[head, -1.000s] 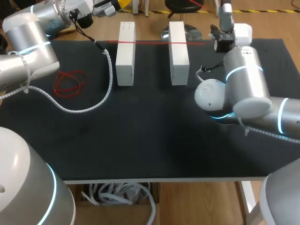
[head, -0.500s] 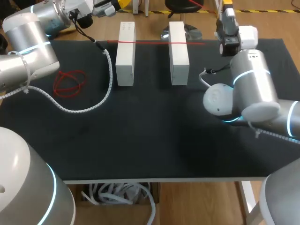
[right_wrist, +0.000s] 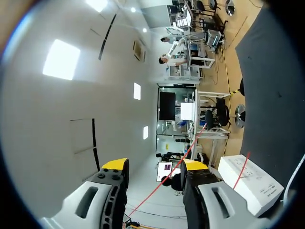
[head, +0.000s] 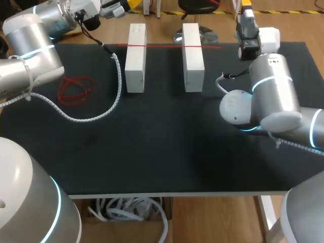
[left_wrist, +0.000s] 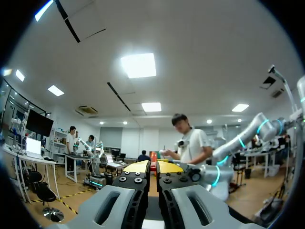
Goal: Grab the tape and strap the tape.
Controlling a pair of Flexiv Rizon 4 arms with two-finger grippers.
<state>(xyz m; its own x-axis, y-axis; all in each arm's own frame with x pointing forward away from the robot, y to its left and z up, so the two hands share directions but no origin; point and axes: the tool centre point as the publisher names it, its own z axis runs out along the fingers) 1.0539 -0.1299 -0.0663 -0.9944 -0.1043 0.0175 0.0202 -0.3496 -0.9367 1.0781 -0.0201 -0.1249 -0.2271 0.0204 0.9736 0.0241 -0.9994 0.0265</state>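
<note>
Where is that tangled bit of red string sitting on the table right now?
In the head view, the red tangle lies on the table's left side, just left of the white coiled cable and the left white block.

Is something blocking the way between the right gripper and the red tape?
No, nothing I can see is in the way. The red tape stretches across the two white blocks, and in the right wrist view another red strand runs between the right gripper's open fingers.

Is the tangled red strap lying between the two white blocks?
No, the tangled red strap lies on the black table, left of the left white block.
</note>
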